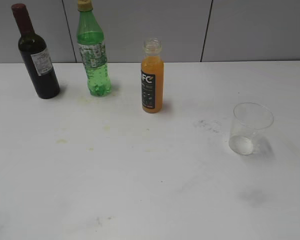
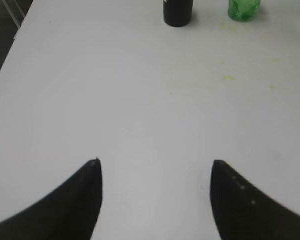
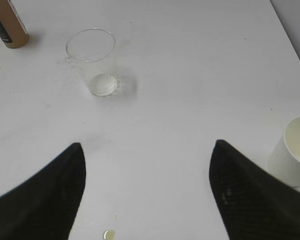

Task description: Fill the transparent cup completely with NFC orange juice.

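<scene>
both grippers, left (image 2: 156, 172) and right (image 3: 147, 155), hang spread apart and empty over a white table (image 1: 140, 190). an empty clear cup (image 1: 250, 129) stands well right of the uncapped orange juice bottle (image 1: 152, 77). risk: the light cup tipping, or juice spilling from a clumsy grab.

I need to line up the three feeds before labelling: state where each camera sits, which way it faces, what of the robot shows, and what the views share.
Exterior: raised, slanting down over the table toward the wall; wine bottle, green bottle, juice bottle, transparent cup; no robot parts.
Left wrist: above the table, facing forward; open left gripper; both far bottles' bases.
Right wrist: likewise; open right gripper, white paper cup.
Shared: right wrist and exterior both show the cup and juice bottle.
</scene>
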